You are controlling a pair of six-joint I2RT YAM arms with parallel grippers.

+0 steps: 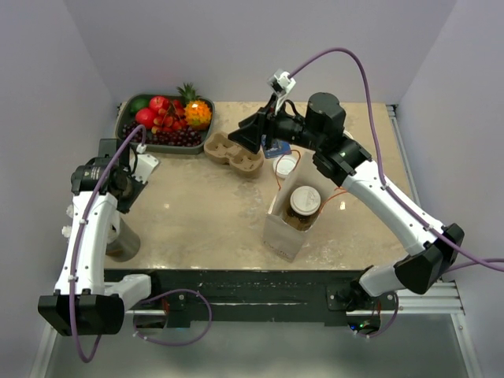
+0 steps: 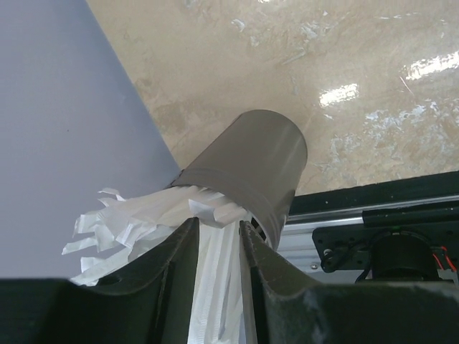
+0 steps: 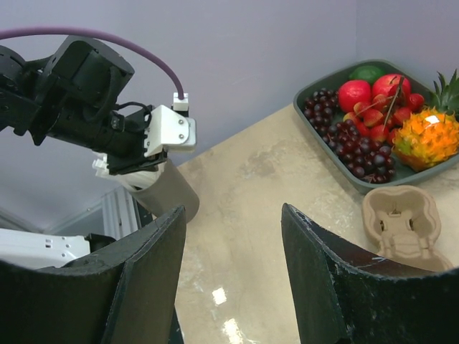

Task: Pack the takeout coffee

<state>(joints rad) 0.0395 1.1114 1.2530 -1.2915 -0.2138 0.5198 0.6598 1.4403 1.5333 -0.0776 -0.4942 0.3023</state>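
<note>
The takeout coffee [image 1: 285, 165] shows from above as a round white lid inside a white paper bag [image 1: 283, 232]; its cup body is partly hidden. The brown cup with its white lid on stands inside the bag. My right gripper [image 1: 240, 138] is open and empty, raised over the brown pulp cup carrier [image 1: 232, 153], left of the coffee; its wrist view [image 3: 233, 215] shows the jaws wide apart. My left gripper [image 1: 124, 206] is shut on white paper packets [image 2: 215, 287] sticking out of a grey cylinder holder [image 2: 258, 165] at the table's near left corner.
A dark tray [image 1: 124, 118] of fruit sits at the back left, also in the right wrist view [image 3: 301, 104]. The carrier [image 3: 401, 222] lies next to it. The grey holder [image 3: 168, 193] stands by the left wall. Walls close the left, back and right.
</note>
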